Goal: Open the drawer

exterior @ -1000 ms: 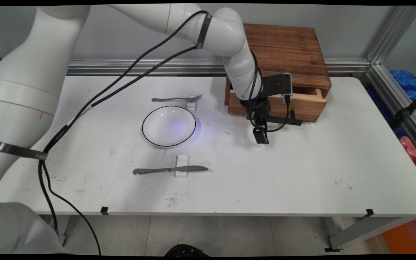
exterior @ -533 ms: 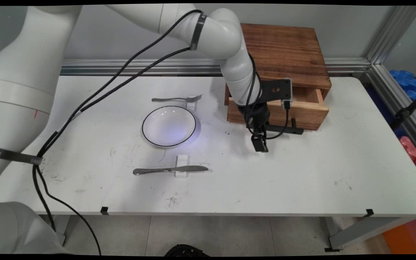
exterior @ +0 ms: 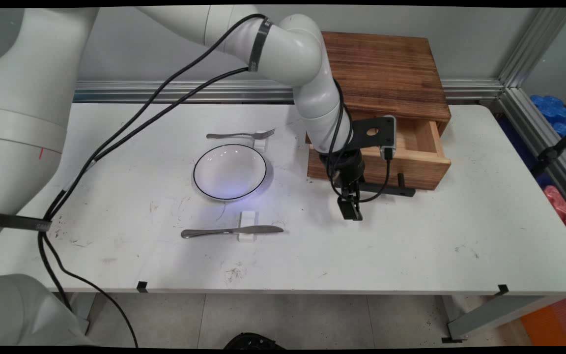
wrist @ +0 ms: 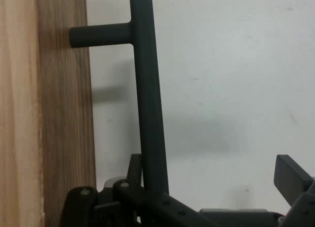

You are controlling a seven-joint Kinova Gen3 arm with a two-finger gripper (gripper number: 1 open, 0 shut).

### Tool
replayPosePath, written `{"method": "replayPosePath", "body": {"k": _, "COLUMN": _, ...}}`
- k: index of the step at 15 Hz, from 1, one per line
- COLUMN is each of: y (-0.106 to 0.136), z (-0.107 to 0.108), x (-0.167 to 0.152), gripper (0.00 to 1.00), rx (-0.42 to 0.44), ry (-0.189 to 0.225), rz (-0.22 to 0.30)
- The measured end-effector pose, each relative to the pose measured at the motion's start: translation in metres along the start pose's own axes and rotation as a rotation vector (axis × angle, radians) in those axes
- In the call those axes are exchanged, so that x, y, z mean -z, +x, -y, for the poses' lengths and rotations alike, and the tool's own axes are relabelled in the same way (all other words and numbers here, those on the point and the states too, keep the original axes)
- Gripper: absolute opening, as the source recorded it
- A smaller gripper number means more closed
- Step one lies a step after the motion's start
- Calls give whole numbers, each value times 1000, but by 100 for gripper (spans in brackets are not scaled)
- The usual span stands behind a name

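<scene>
Entry: gripper (exterior: 351,211) at the drawer (exterior: 413,164) of the wooden box (exterior: 386,69), which stands at the back right of the desk (exterior: 410,246). The drawer stands partly open, its pale inside showing behind the front board.

Jaws: spread. In the hand view the black bar handle (wrist: 147,113) runs up between them. It sits close against the inner side, hard by the drawer front, while the outer finger (wrist: 293,180) stands well apart from it. Nothing is pinched. I cannot tell whether the inner finger touches the bar, because the bar hides it.

Handling, as a judgement: with the bar only hooked, any pull should run straight along the drawer's travel. A sideways drift would let the bar slide off the finger or skew the drawer in its box. The hold is near one end of the bar, so you should watch for twist. Keep the fingertips just clear of the desk.

Pose: the arm comes in from the upper left and bends over the box's left side. The forearm drops steeply and the wrist points down at the desk in front of the drawer.

Elsewhere, well apart to the left: a plate (exterior: 230,172), with a fork (exterior: 239,135) behind it and a knife (exterior: 231,230) in front.
</scene>
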Motion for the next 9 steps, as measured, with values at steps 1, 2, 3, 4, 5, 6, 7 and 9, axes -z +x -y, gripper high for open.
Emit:
{"method": "replayPosePath", "body": {"k": 1, "y": 0, "z": -3, "x": 1, "gripper": 100, "rx": -1, "ry": -4, "rz": 0}}
{"method": "replayPosePath", "body": {"k": 2, "y": -1, "z": -6, "x": 1, "gripper": 100, "rx": -3, "ry": -8, "rz": 0}}
{"method": "replayPosePath", "body": {"k": 3, "y": -1, "z": -9, "x": 2, "gripper": 100, "rx": -4, "ry": -11, "rz": 0}}
{"method": "replayPosePath", "body": {"k": 4, "y": -1, "z": -12, "x": 2, "gripper": 100, "rx": -4, "ry": -14, "rz": 0}}
{"method": "replayPosePath", "body": {"k": 5, "y": -2, "z": -14, "x": 3, "gripper": 100, "rx": -5, "ry": -15, "rz": 1}}
{"method": "replayPosePath", "body": {"k": 6, "y": -2, "z": -16, "x": 3, "gripper": 100, "rx": -6, "ry": -16, "rz": 1}}
{"method": "replayPosePath", "body": {"k": 7, "y": -3, "z": -19, "x": 3, "gripper": 100, "rx": -7, "ry": -18, "rz": 1}}
{"method": "replayPosePath", "body": {"k": 9, "y": -4, "z": -25, "x": 3, "gripper": 100, "rx": -11, "ry": -21, "rz": 2}}
